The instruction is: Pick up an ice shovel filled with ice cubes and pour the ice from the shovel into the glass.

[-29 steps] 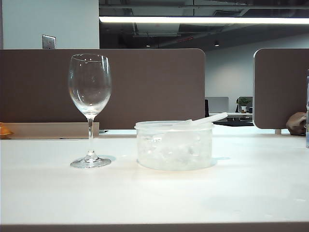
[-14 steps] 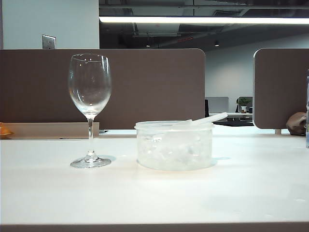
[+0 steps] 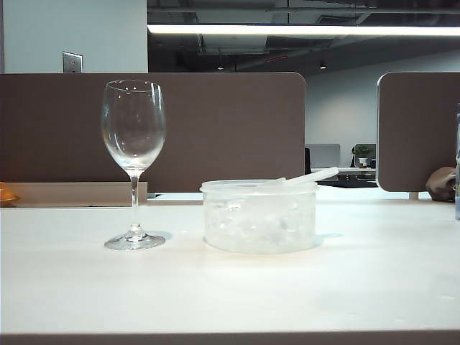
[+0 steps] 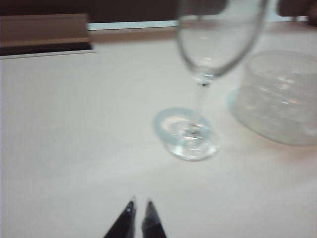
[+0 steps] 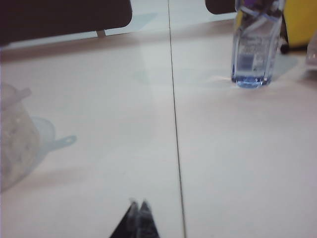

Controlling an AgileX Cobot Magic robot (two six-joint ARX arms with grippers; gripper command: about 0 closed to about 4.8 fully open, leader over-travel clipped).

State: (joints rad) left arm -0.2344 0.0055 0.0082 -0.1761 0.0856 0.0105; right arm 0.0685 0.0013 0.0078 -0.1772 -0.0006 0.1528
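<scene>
Both claws shut over table — left claw [image 4: 138,206], right claw [image 5: 138,206].

Bare table [image 3: 230,287] lies in front of the glass [image 3: 134,154] and the tub [image 3: 259,215], which stand near each other with a narrow gap; a bottle [image 5: 255,44] stands well off beyond the right gripper [image 5: 138,208]; the left gripper [image 4: 139,208] faces the glass over open table

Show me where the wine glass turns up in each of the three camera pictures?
Exterior view: the wine glass stands left of centre on the white table.
Left wrist view: it stands beyond the shut left fingers.
Right wrist view: not in it.
Shared landmark: the clear tub of ice, right beside the glass.
</scene>
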